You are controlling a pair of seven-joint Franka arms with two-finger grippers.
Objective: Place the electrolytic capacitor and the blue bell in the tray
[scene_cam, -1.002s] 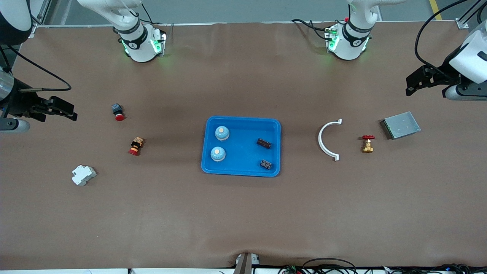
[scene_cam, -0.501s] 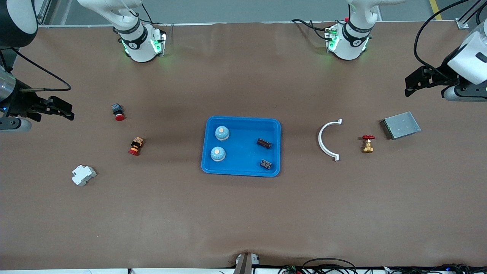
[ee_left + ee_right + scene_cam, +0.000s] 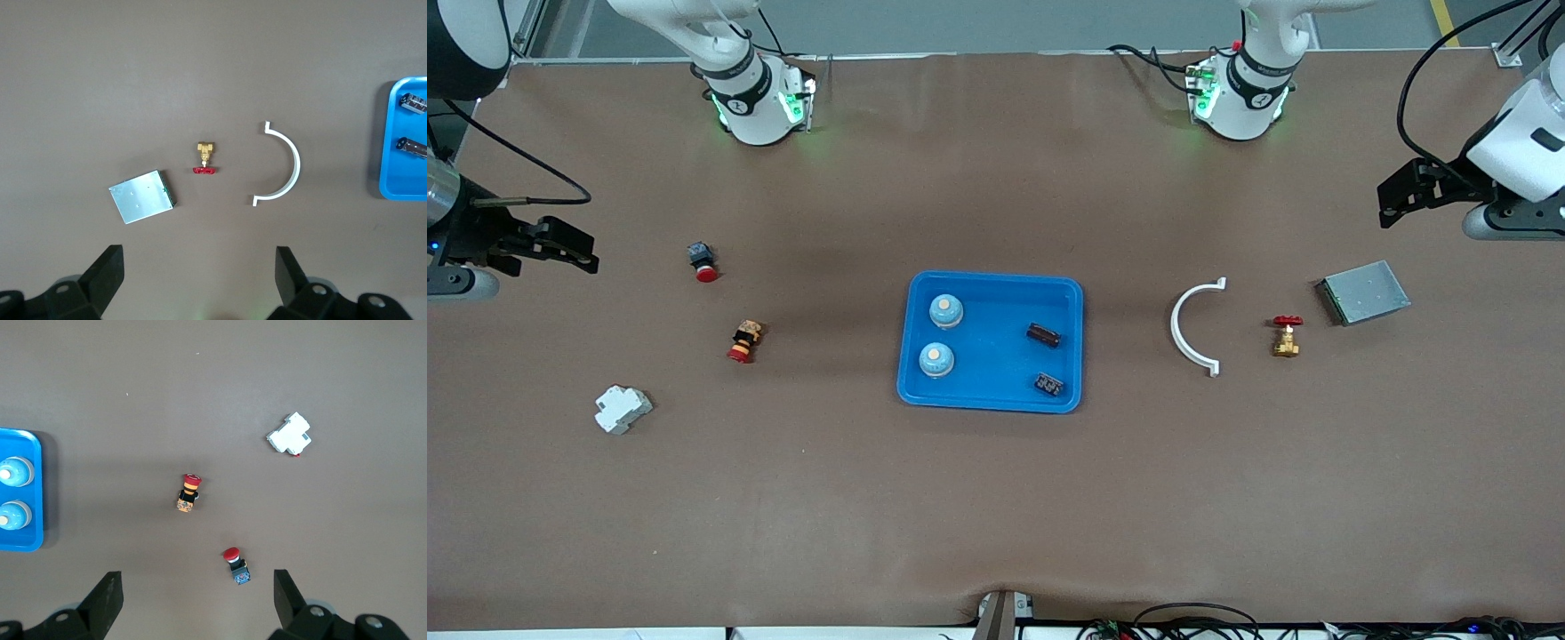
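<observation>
The blue tray (image 3: 996,356) lies mid-table. In it are two blue bells (image 3: 946,310) (image 3: 936,359) and two dark capacitors (image 3: 1043,335) (image 3: 1048,384). My left gripper (image 3: 1394,203) is open and empty, raised over bare table at the left arm's end. In its wrist view (image 3: 200,280) the tray's edge (image 3: 403,190) and both capacitors (image 3: 415,102) show. My right gripper (image 3: 578,253) is open and empty, raised over bare table at the right arm's end. Its wrist view (image 3: 197,603) shows the tray's edge (image 3: 30,543) and both bells (image 3: 15,471).
Toward the left arm's end lie a white half-ring (image 3: 1190,327), a brass valve with a red handle (image 3: 1286,335) and a grey metal box (image 3: 1362,292). Toward the right arm's end lie two red-capped push buttons (image 3: 702,261) (image 3: 743,342) and a white breaker (image 3: 622,409).
Both raised grippers have drifted slightly near their ends of the table. Nothing on the table or in the tray has moved.
</observation>
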